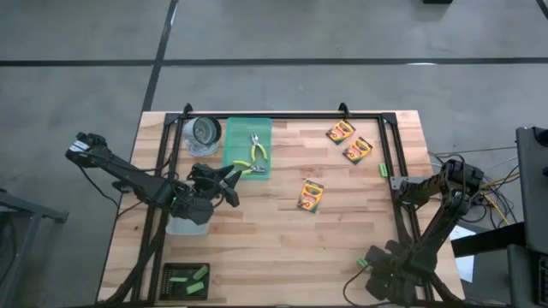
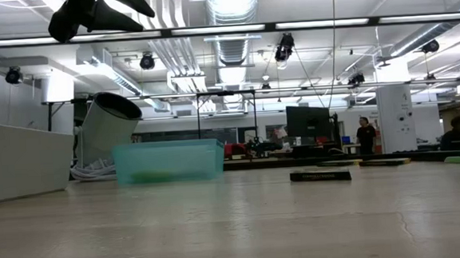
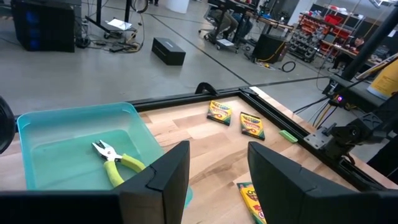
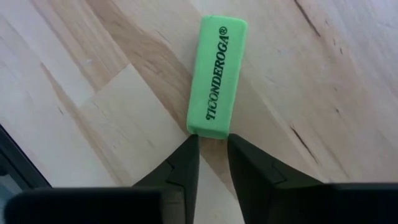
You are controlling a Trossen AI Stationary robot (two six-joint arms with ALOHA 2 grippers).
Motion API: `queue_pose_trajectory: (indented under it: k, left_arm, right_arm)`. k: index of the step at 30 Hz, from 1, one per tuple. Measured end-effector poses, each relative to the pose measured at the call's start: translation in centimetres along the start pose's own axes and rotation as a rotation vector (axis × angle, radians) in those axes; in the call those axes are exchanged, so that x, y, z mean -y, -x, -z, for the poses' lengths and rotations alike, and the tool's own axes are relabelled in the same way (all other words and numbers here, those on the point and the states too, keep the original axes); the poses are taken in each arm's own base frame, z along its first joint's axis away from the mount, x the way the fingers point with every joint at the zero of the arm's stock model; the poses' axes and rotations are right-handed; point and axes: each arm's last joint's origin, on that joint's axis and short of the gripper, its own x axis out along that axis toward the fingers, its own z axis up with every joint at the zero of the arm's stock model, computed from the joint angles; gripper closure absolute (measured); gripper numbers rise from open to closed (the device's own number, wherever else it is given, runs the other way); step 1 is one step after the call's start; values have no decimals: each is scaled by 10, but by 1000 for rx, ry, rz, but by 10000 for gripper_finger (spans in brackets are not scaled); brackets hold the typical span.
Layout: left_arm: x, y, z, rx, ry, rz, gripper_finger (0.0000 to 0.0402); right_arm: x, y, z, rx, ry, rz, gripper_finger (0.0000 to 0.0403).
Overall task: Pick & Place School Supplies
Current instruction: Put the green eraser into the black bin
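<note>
High view: left gripper point(image 1: 233, 178) hangs at tray point(image 1: 233, 128) edge, fingers apart, empty. Pliers point(image 1: 256, 147) already in tray. Three crayon boxes point(image 1: 311, 195) loose on table.

Left wrist view: same story, nothing between the fingers.

Right wrist view: right gripper point(image 4: 213, 146) low over green eraser point(image 4: 216, 78), fingers barely parted at its short end, not clamped. Gap looks narrower than eraser, so a push could shove or flip it instead of grabbing, imo.
</note>
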Motion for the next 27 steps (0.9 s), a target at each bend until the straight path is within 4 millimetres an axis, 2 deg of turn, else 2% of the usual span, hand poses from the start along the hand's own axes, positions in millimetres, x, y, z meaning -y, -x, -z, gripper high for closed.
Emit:
queue_pose_trajectory:
  k: [14,27]
  left_arm:
    - [0,0,0,0,0,0,234]
    - [0,-1,0,2,16,-3,234]
  right_arm:
    - [-3,2,0,-10,-18,-33,228]
    - [-4,4,0,-19,-195,-50,198]
